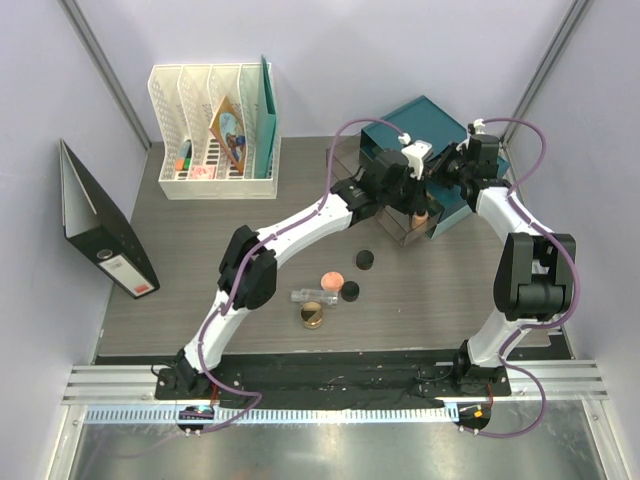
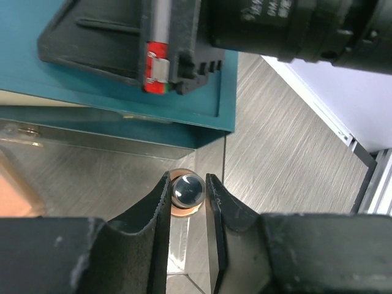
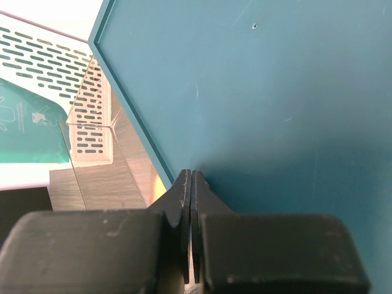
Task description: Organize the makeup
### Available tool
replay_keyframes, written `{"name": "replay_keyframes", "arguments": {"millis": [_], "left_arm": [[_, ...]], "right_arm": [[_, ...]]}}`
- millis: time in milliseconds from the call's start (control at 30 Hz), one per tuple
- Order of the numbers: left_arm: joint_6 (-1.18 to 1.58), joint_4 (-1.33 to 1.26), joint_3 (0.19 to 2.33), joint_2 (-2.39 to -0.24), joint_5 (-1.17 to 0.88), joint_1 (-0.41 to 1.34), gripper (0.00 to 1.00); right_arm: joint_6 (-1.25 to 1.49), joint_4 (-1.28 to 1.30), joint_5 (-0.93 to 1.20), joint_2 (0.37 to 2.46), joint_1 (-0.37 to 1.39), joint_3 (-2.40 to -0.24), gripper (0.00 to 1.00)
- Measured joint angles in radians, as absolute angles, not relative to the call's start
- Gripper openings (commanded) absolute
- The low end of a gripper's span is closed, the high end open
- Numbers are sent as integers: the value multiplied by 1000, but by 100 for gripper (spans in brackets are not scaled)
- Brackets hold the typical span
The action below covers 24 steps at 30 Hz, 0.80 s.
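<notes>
My left gripper [image 1: 414, 200] [image 2: 187, 177] reaches down into a clear acrylic organizer [image 1: 405, 232] [image 2: 92, 162] in front of the teal box. Its jaws are closed on the shiny round cap of the beige bottle [image 2: 187, 191], which stands upright inside. A peach item [image 2: 12, 190] lies further left in the organizer. My right gripper [image 1: 447, 175] [image 3: 191, 174] is shut and empty, its tips on the teal box [image 1: 430, 122] [image 3: 275, 92]. On the table lie two black pots [image 1: 364, 260] [image 1: 350, 291], the coral compact [image 1: 331, 277], the clear glass bottle [image 1: 313, 294] and the gold jar [image 1: 313, 316].
A white file rack [image 1: 215, 130] [image 3: 82, 110] stands at the back left. A black binder [image 1: 100, 235] leans at the left edge. The teal box [image 2: 92, 98] sits right behind the organizer, with the right arm's black gripper body [image 2: 177, 43] on it.
</notes>
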<state>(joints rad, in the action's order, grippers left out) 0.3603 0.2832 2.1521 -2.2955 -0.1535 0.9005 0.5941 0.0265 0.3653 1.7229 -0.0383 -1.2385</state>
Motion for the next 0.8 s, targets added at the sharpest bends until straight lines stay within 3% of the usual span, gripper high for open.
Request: {"name": "replay_keyframes", "arguments": {"millis": [167,300,400,467,533,800], "left_arm": [[431,220,2117,-2296,-163,871,18],[520,175,2090,-2296,-187,831,27],[569,178,2088,-2298,-196,799,44],[588,202,2096,-2307,-191,781,64],[598,223,2117,-2328,-178,765,73],[595,244,2134,-2342,-158,761,74]], "right_arm": [[594,27,365,1723,-38,-1238,1],[594,26,365,1723,-38,-1238,1],[594,27,365,1723,-38,-1238,1],[594,26,365,1723,-38,-1238,1],[595,26,367,1723,-38,-1238,1],[594,27,381,1723,-35,-1237,1]]}}
